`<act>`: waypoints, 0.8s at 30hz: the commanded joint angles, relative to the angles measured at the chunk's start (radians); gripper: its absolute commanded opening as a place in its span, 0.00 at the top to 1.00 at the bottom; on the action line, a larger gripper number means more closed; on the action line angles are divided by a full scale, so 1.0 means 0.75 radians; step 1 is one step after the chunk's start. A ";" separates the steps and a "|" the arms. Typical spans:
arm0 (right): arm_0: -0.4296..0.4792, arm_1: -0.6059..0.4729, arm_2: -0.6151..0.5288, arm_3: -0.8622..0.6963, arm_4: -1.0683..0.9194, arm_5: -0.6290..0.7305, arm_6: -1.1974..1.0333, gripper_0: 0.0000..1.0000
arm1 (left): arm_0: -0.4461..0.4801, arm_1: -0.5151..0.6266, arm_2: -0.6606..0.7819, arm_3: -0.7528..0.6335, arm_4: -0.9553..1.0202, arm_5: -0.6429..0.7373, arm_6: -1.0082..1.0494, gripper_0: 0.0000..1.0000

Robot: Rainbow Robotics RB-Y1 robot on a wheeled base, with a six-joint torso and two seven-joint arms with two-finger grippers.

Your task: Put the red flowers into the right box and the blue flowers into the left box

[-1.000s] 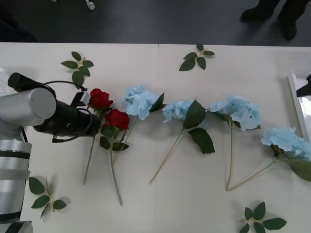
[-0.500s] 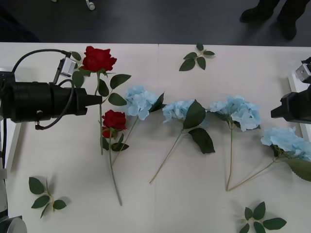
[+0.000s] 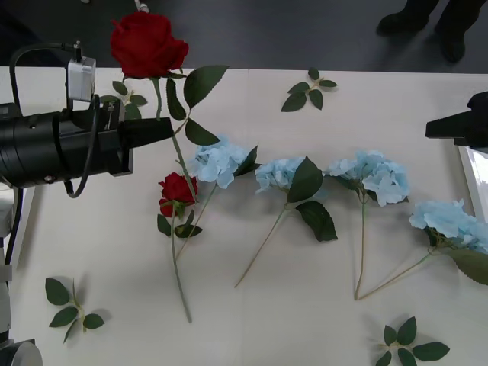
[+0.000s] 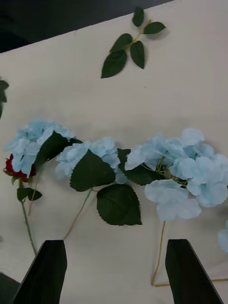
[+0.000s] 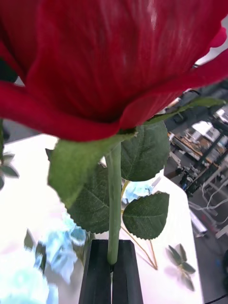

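The right box [image 3: 471, 179] sits at the right edge of the table [image 3: 252, 320]; only a strip of its white rim and inner floor is in the picture, and that strip holds nothing. At the left edge a white slanted strip [image 3: 21, 221] shows behind the left arm; it may be the left box, but its inside is hidden.

The left gripper [image 3: 164, 130] is clamped on the stem of 1 red rose [image 3: 147, 43], held well above the table with its head up over the far edge. In the left wrist view the 2 black fingers [image 5: 124, 273] are pressed together around that stem, the rose head [image 5: 109, 57] just above.

A 2nd red rose [image 3: 177, 192] lies on the table, touching the leftmost of 4 blue flowers [image 3: 219, 162] that lie in a row to the right.

The right gripper [image 4: 113, 270] hangs near the right box with fingers apart, holding nothing.

The table is white with a seam down its middle; 4 loose leaf sprigs [image 3: 309, 89] lie scattered on it. Beyond it is dark floor.
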 commanded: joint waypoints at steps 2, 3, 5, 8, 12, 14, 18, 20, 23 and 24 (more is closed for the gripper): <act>0.302 -0.124 -0.184 -0.125 -0.168 -0.177 0.280 0.39 | 0.009 0.018 -0.094 -0.067 0.108 0.026 -0.225 1.00; 0.374 -0.142 -0.208 -0.143 -0.207 -0.243 0.344 0.39 | 0.009 0.014 -0.110 -0.069 0.137 0.026 -0.252 1.00; 0.488 -0.163 -0.239 -0.170 -0.268 -0.357 0.454 0.39 | 0.007 -0.004 -0.114 -0.078 0.182 0.026 -0.270 1.00; 0.677 -0.161 -0.260 -0.211 -0.334 -0.586 0.698 0.39 | 0.007 -0.066 -0.112 -0.117 0.198 0.028 -0.264 1.00; 0.797 -0.126 -0.235 -0.252 -0.352 -0.762 0.949 0.39 | -0.020 -0.139 -0.120 -0.151 0.157 0.028 -0.254 1.00; 0.812 -0.107 -0.204 -0.264 -0.354 -0.811 1.058 0.39 | -0.036 -0.160 -0.135 -0.170 0.122 0.032 -0.250 1.00; 0.814 -0.085 -0.104 -0.287 -0.356 -0.934 1.205 0.39 | -0.069 -0.178 -0.149 -0.172 0.110 0.032 -0.241 1.00; 0.812 -0.099 -0.028 -0.297 -0.356 -1.040 1.283 0.39 | -0.083 -0.186 -0.157 -0.172 0.106 0.032 -0.231 1.00; 0.748 -0.120 0.098 -0.297 -0.360 -1.135 1.375 0.38 | -0.096 -0.197 -0.167 -0.172 0.104 0.030 -0.219 1.00; 0.713 -0.118 0.141 -0.297 -0.360 -1.149 1.397 0.39 | -0.100 -0.203 -0.170 -0.172 0.104 0.030 -0.215 1.00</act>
